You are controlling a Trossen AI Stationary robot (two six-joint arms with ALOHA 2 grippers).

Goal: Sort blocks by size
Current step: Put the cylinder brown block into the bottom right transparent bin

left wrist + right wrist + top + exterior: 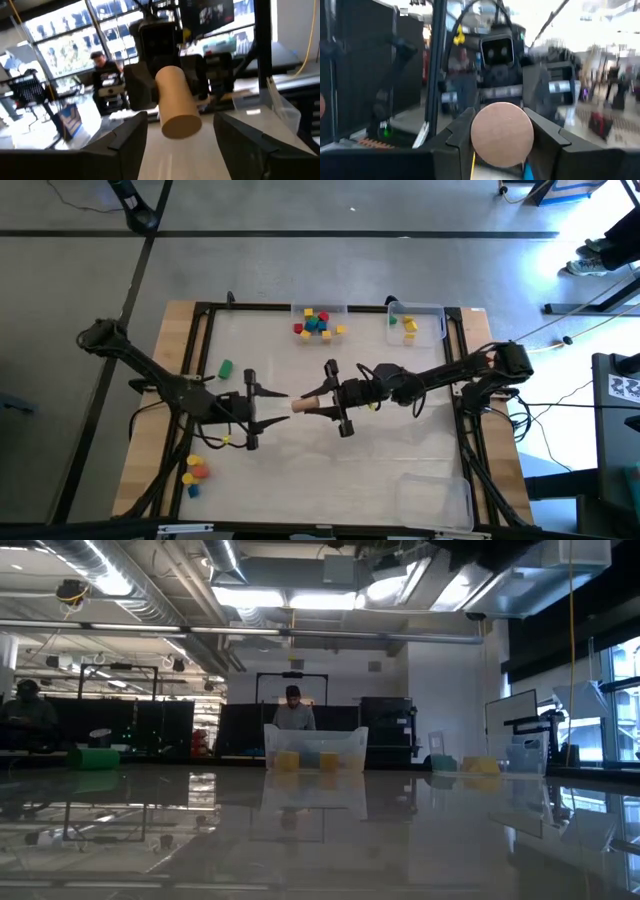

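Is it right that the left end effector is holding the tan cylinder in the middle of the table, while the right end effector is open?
No, the sides are swapped. The right end effector is closed on the tan cylinder, as the right wrist view shows. The left end effector is open, its fingers apart on either side of the cylinder, as the left wrist view shows. This happens over the middle of the table.

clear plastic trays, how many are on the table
3: one clear plastic tray at the far edge's middle holding mixed coloured blocks, a second to its right holding a few yellow and green blocks, a third, empty, near the front right corner.
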